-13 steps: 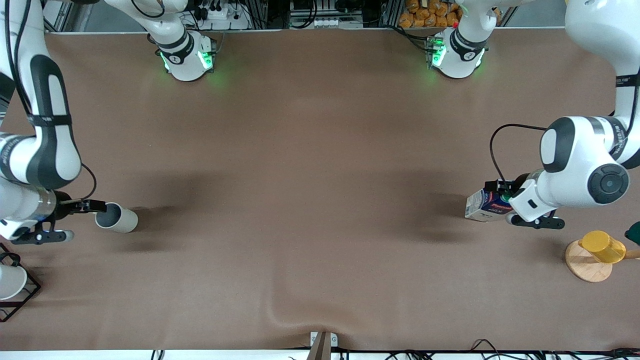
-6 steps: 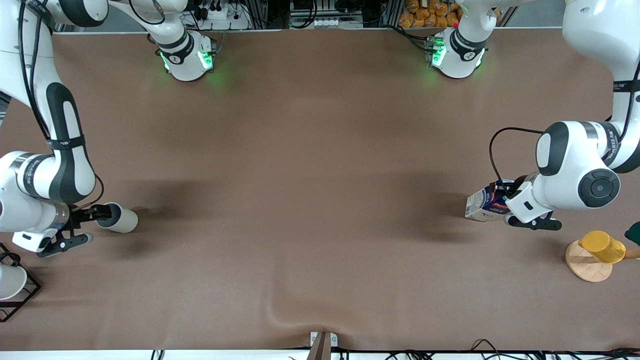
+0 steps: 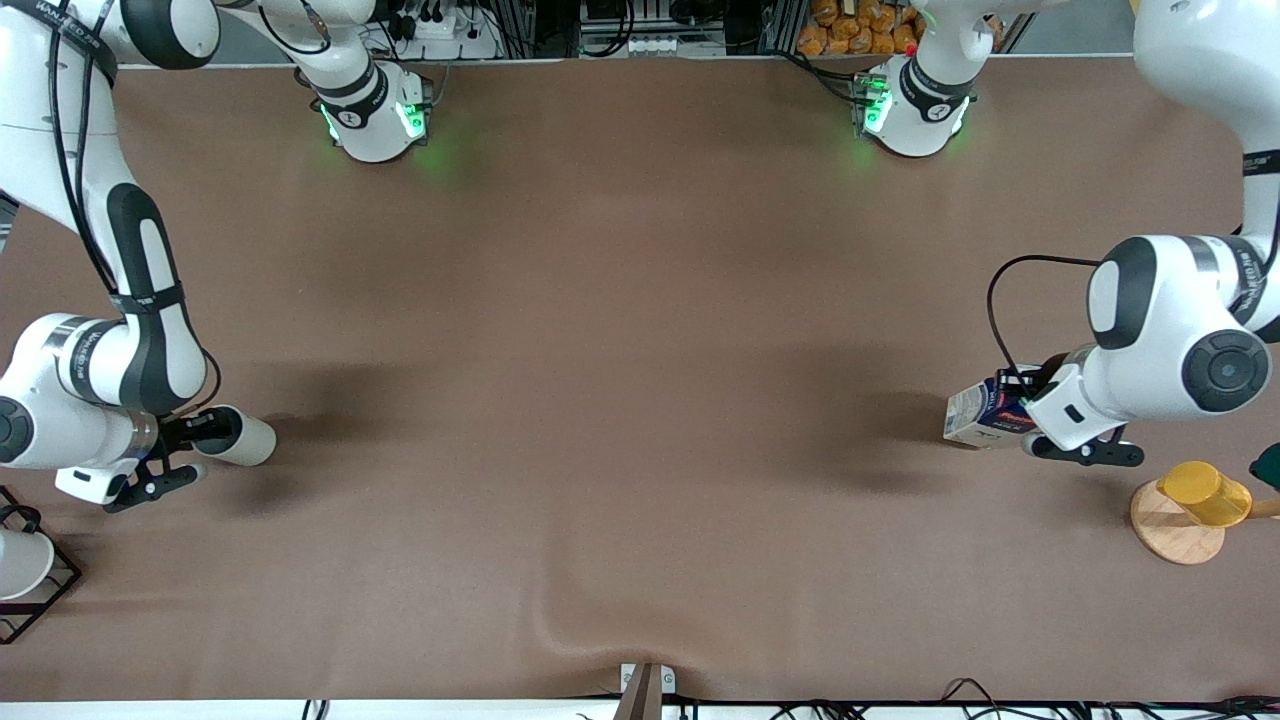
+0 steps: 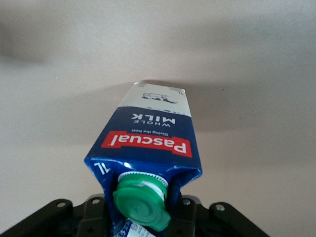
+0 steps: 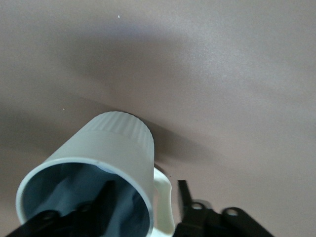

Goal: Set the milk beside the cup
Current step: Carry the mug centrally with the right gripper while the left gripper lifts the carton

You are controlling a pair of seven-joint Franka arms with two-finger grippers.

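1. Milk carton (image 3: 978,414), dark blue with a gabled top, a red label band and pale lower sides, stands in the left end effector's grasp, on the table (image 3: 640,400) toward the left arm's end.
2. The left wrist view shows its round green ribbed screw cap (image 4: 140,203), the red "Pascual" band and "WHOLE MILK" print; the dark fingers (image 4: 94,210) are clamped on the gable, their tips cut off at the frame edge.
3. At the right arm's end, the pale grey-beige mug (image 3: 240,437) stands upright with its mouth toward the right end effector (image 3: 195,430), which is closing on its rim.
4. The right wrist view adds the mug's faintly ribbed wall, darker grey inside and small handle (image 5: 163,197); one finger (image 5: 106,197) lies inside the mouth, one outside by the handle.
5. Nearer the front camera, a yellow cup (image 3: 1205,492) hangs on a wooden stand with a round base; a white cup (image 3: 20,562) sits in a black wire rack (image 3: 45,590), partly cut off.
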